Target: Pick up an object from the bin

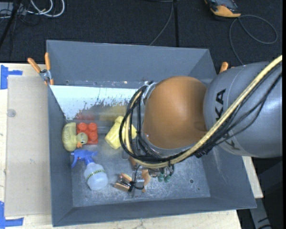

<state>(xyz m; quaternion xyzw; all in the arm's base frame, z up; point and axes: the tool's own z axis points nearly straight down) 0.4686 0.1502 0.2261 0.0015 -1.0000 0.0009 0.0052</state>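
Grey bin (190, 192) floor lay below me. Near its front wall were my brown-orange fingers (139, 176); open or closed, I couldn't tell. Farther back lay a spray bottle (93, 173).

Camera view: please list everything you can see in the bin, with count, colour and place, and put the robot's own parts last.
bin: one, grey metal, middle of the view
rubber duck: one, yellow, left side of the floor
studded block: one, red, right beside the duck
spray bottle: one, white with a blue trigger head, lying in front of the duck
soft block: one, yellow, mid floor, partly behind the robot's cables
gripper fingers: count unclear, brown and orange, near the front wall
arm: one, grey, reaching in from the right
wrist cover: one, orange, over the middle of the bin, ringed by cables
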